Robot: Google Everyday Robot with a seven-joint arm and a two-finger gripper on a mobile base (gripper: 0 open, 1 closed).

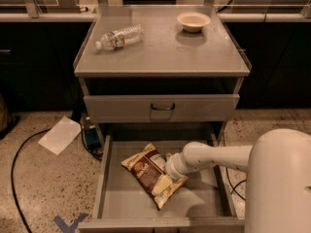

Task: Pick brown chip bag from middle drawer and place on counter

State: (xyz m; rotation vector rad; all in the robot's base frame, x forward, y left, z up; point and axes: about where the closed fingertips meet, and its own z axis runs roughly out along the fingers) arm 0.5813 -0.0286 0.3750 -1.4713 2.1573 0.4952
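Observation:
The brown chip bag [150, 173] lies flat on the floor of the open middle drawer [126, 203], slanted from upper left to lower right. My gripper [170, 167] reaches in from the right on the white arm and is down at the bag's right edge, touching it. The wrist covers the fingers. The counter [165, 47] is the grey top of the cabinet above.
A clear water bottle [119, 37] lies on the counter's left, a cream bowl [193, 21] at its back right. A closed drawer front with a dark handle [162, 108] sits above the open drawer. White paper [60, 135] and a black cable [19, 154] lie on the floor at left.

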